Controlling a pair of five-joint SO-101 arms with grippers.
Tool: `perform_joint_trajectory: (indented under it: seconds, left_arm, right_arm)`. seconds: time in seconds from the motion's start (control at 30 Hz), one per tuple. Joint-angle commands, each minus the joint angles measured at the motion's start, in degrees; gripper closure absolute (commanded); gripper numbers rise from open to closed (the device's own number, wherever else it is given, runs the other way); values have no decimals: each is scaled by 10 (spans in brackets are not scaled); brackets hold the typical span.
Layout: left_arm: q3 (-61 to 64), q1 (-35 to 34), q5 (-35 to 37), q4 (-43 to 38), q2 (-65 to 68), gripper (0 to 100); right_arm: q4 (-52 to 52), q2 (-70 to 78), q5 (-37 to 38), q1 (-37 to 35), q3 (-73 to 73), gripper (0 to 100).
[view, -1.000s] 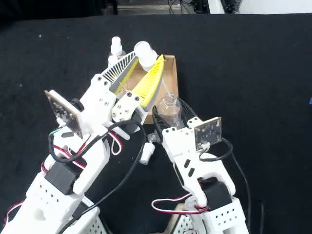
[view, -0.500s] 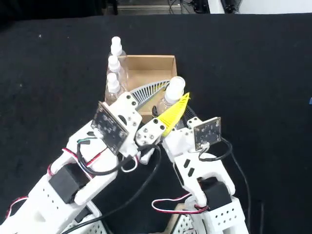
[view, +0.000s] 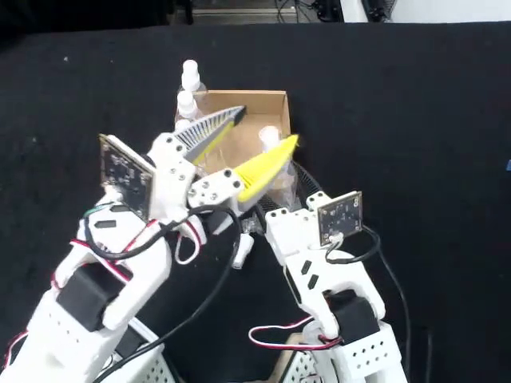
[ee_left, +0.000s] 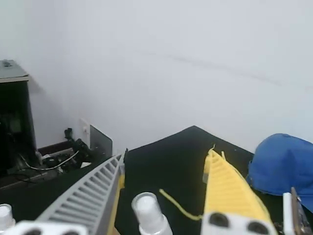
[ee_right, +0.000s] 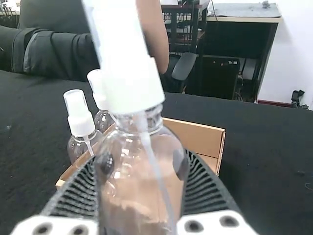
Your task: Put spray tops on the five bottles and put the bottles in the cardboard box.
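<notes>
A black cloth covers the table (view: 415, 120). At the near edge of the cardboard box (view: 267, 100), the right gripper (view: 279, 190) is clamped around a clear bottle (ee_right: 139, 161), which stands upright with a white spray top (ee_right: 124, 63) on its neck. The left gripper (view: 267, 126) hangs above with its jaws spread wide (grey finger one side of the top, yellow the other, neither touching). Three capped bottles (view: 188, 88) stand by the box's left wall; I cannot tell if they are inside. Behind are a white wall (ee_left: 195, 58), a desk (ee_right: 234, 14) and an office chair (ee_right: 183, 68).
</notes>
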Motion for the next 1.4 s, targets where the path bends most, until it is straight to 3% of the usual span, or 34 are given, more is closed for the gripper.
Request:
perform_joint_trajectory:
  seconds: [0.0,0.13,0.4,0.53,0.67,0.83,1.03,1.2,1.37]
  left_arm:
    - [-65,-23,-2,35,-1,770]
    - [-107,-81,-1,87,-4,770]
    - [-58,-305,2,161,-4,770]
    - [17,-400,2,149,-2,770]
    - [138,-462,2,76,-4,770]
    - [313,-487,3,-95,-4,770]
    - [470,-482,3,-288,-4,770]
    - [509,-482,3,-318,-2,770]
    - [524,-481,3,-320,-2,770]
  right_arm:
    - [-13,-19,4,-4,-7,988]
    - [-25,-14,0,34,-24,988]
    - [-44,107,-1,70,-182,988]
    - [-149,261,-1,72,-230,988]
    - [-268,400,4,60,-247,986]
    - [-376,531,5,58,-246,986]
    - [-634,694,1,57,-219,988]
    - [-847,854,4,57,-239,988]
    - [-964,975,4,55,-247,988]
